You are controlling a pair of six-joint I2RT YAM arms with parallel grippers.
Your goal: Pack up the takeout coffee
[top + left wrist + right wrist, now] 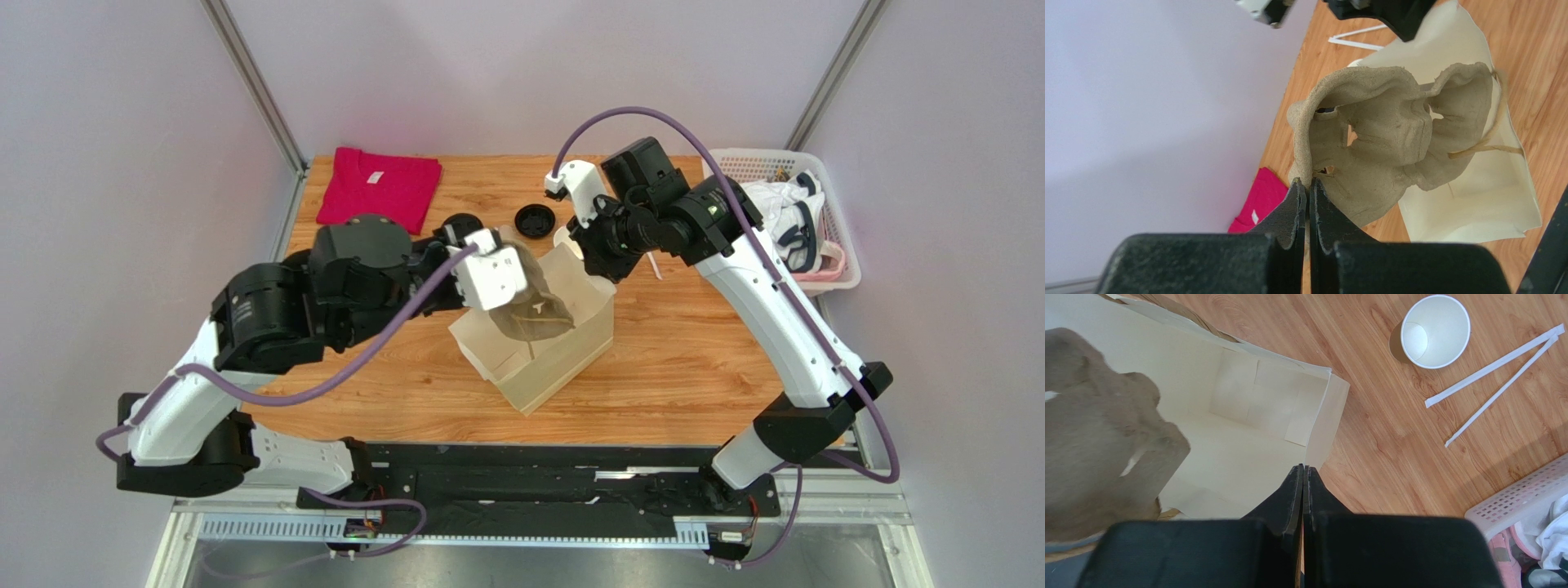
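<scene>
A cream paper bag (540, 361) stands open in the middle of the table. My left gripper (1309, 182) is shut on the edge of a grey-brown pulp cup carrier (1389, 141) and holds it over the bag's mouth (536, 309). My right gripper (1303, 468) is shut on the bag's far rim (1320, 425), as the top view (589, 254) also shows. A round black-topped thing (459, 228), perhaps the lidded takeout coffee, shows behind my left arm, partly hidden. An open tan cup with a white inside (1435, 331) stands beyond the bag.
A loose black lid (534, 221) lies at the back. Two wrapped white straws (1496, 361) lie right of the open cup. A red cloth (378, 184) lies back left. A white basket of laundry (803, 233) stands at the right edge.
</scene>
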